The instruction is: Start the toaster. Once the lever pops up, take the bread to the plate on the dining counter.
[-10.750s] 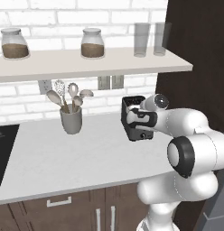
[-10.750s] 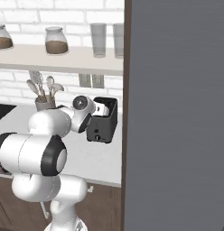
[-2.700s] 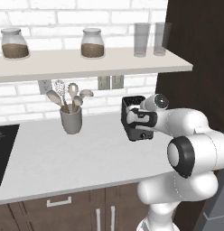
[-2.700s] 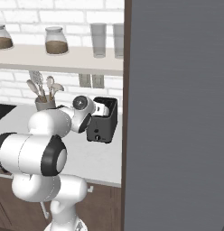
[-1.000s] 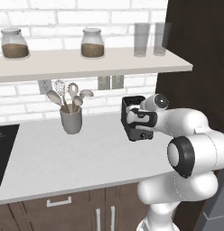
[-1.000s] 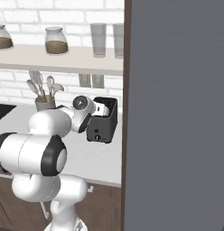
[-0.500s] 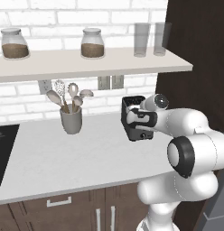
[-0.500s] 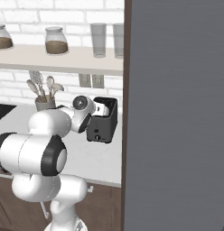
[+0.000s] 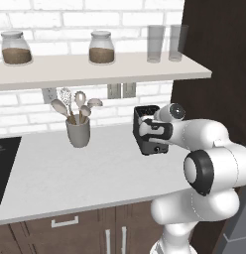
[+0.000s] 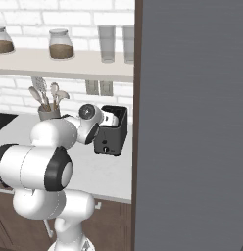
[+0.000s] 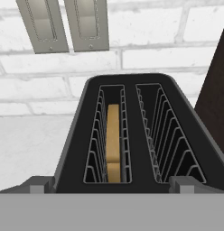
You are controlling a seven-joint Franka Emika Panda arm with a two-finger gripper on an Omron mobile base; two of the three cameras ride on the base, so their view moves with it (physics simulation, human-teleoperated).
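Note:
The dark-grey toaster [image 9: 153, 148] stands on the white worktop by the brick wall, also seen as the toaster [image 10: 109, 141] from the right. In the hand view I look down on the toaster's black top [image 11: 132, 149]; the bread [image 11: 113, 140] sits sunk in its left slot, and the right slot is bare. My gripper [image 9: 146, 126] hovers just over the toaster's front edge, open, its fingertips [image 11: 39, 185] spread wider than both slots and holding nothing. The plate and the dining counter are out of view.
A grey utensil cup [image 9: 78, 133] stands left of the toaster. A shelf [image 9: 95, 67] with jars and glasses hangs above. A tall dark cabinet [image 9: 214, 74] closes off the right side. A black cooktop [image 9: 3, 163] lies at far left. Wall outlets [image 11: 64, 22] sit behind the toaster.

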